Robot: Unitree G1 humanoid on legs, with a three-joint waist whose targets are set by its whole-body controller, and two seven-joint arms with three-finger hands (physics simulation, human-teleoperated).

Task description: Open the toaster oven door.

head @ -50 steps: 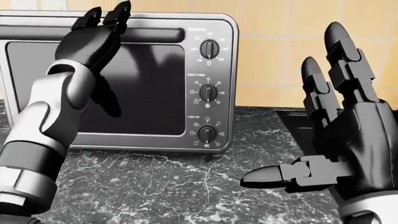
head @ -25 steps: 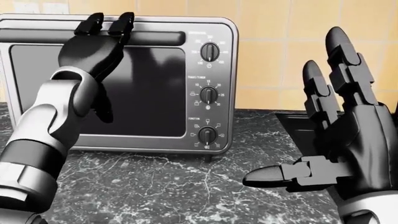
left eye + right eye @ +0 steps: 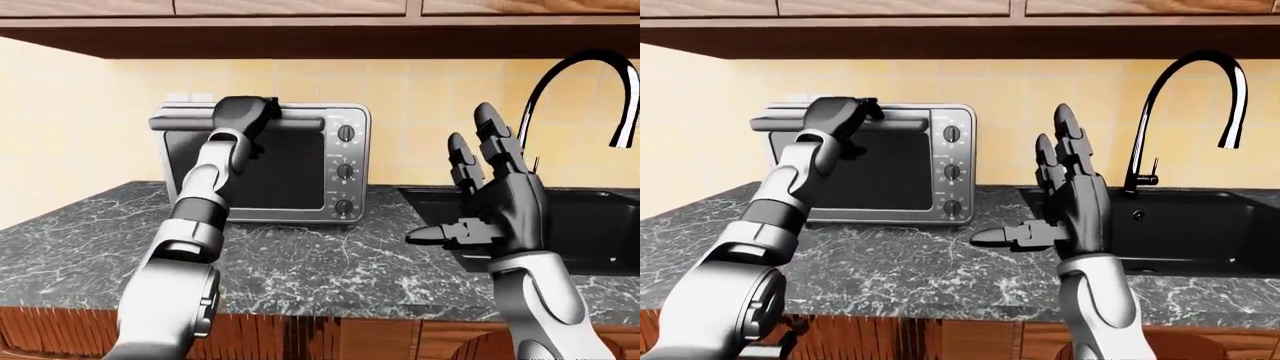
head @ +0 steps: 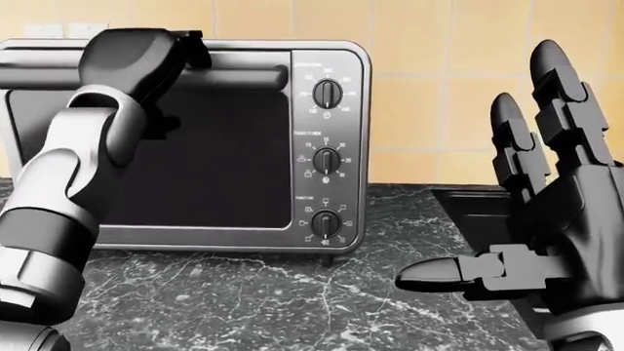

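The toaster oven (image 4: 195, 139) stands on the far left of the stone counter (image 3: 330, 262) against the tiled wall, and my left hand (image 4: 137, 62) lies over the handle bar (image 4: 243, 73) along the top of its door (image 4: 210, 153), but I cannot tell if the fingers are closed around it. I think the door is stiff and hinged at the bottom, the smooth metal bar is the place to hold, and the light oven may slide. My right hand (image 4: 541, 227) waits with fingers spread near the sink (image 3: 1200, 225) and faucet (image 3: 1185, 112), and nothing blocks the door.

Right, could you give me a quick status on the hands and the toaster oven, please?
Left hand at the door handle, grip unconfirmed. Right hand open, idle. Toaster oven door looks slightly open. Nothing blocking.
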